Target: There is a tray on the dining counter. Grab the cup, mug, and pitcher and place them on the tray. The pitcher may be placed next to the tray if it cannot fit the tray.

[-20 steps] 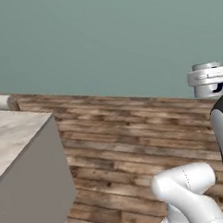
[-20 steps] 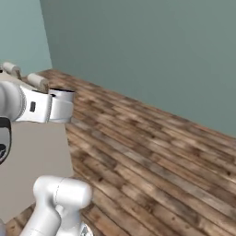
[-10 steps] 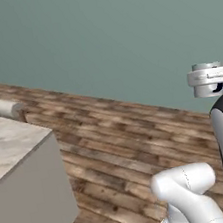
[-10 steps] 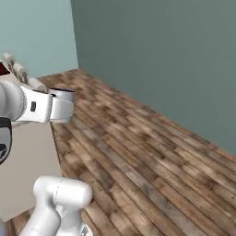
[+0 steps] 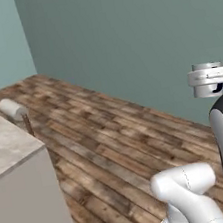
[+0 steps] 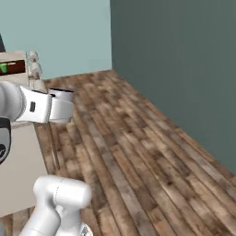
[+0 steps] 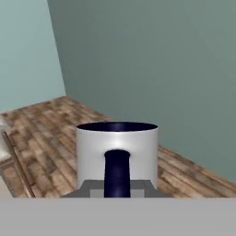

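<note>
Seen from the hand view, the mug [image 7: 117,154] hangs close in front of the camera, a pale cylinder with a dark navy rim and a navy handle facing me. My gripper [image 7: 117,190] is shut on it at the handle, above the wooden floor. In the right base view, a speck of bright green [image 6: 4,68] sits on a dark reddish-brown strip [image 6: 17,67] at the far left edge; it is too small to tell whether these are the cup and the tray. The pitcher is out of view.
A marble-topped counter [image 5: 8,149] juts in at the left, with pale round stools [image 5: 13,109] on brown legs beside it. Wooden plank floor [image 5: 113,143] stretches to teal walls [image 5: 123,41] that meet in a corner. The white arm base [image 5: 188,188] is at the bottom.
The whole picture has shifted in both base views: the base has turned, bringing the wall corner and stools further into view. The arm keeps its pose and the gripper stays shut.
</note>
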